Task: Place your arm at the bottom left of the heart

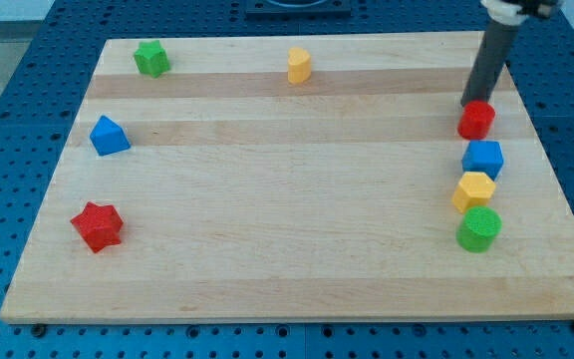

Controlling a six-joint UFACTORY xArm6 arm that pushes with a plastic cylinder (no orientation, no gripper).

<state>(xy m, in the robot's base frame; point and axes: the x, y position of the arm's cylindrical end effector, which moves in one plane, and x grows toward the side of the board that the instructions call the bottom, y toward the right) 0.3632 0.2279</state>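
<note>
A dark rod reaches down from the upper right of the frame onto a pale wooden desk (287,249), my tip (469,103) resting at the upper-left edge of a red block (476,120), touching or all but touching it. The arm carries no jaws, only this rod, so there is nothing to open, close or grip. Below the red block, a column runs down the right side of the frame: a blue block (483,159), a yellow block (473,190) and a green cylinder (479,229), each just beside the next. The yellow heart (299,66), the task's thing, stands alone near the top edge, a little right of centre and well apart from my tip. A green star (151,58) sits in the upper left, a blue block (109,136) of roughly triangular form at the left edge, and a red star (98,225) in the lower left.
</note>
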